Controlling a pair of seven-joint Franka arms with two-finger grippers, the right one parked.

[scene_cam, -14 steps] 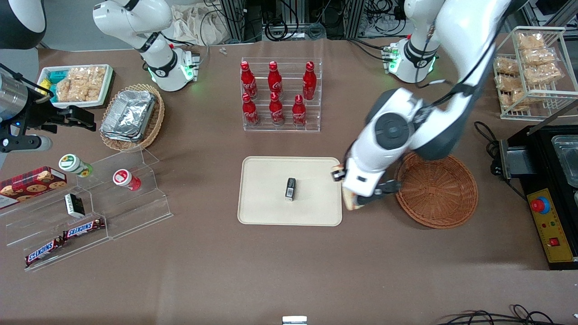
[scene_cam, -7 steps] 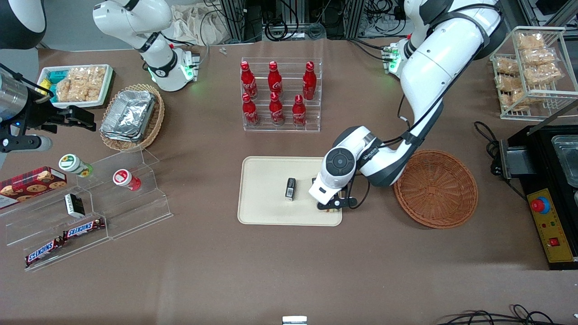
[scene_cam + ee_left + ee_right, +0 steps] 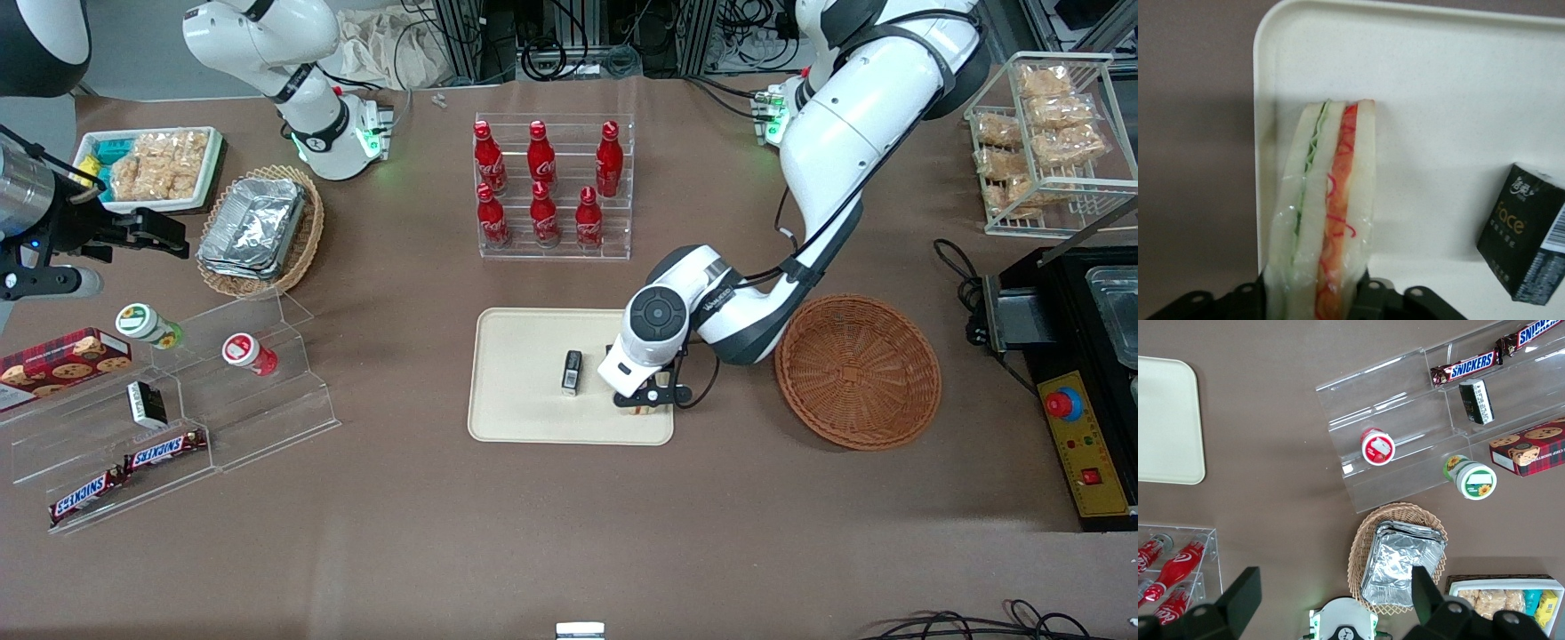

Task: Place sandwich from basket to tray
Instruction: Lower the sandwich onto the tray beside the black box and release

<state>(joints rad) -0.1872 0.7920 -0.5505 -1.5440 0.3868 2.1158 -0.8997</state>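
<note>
The brown tabletop (image 3: 551,533) carries everything here, and on it the cream tray (image 3: 524,418) lies in the middle, with the reddish-brown basket (image 3: 858,373) just beside it toward the working arm's end, now holding nothing. Over the tray's edge nearest that basket hangs the left arm's tool (image 3: 647,402), pointing down. The wrist view shows it opening around the sandwich (image 3: 1325,213), a plastic-wrapped wedge standing on its edge with green and orange-red filling facing the camera, the dark fingers (image 3: 1368,293) beside its two bread faces. The wedge sits low over the tray, close to the rim (image 3: 1265,133); whether it already touches the surface I cannot tell. A small black box (image 3: 572,372) lies on the tray nearby, apart from the sandwich. The main risk, as I judge it, is placement so near the rim: released here, the upright wedge could topple outward and come to rest on the rim or slide onto the tabletop. The slippery wrap could also cling to a finger on opening and drag the wedge askew.
</note>
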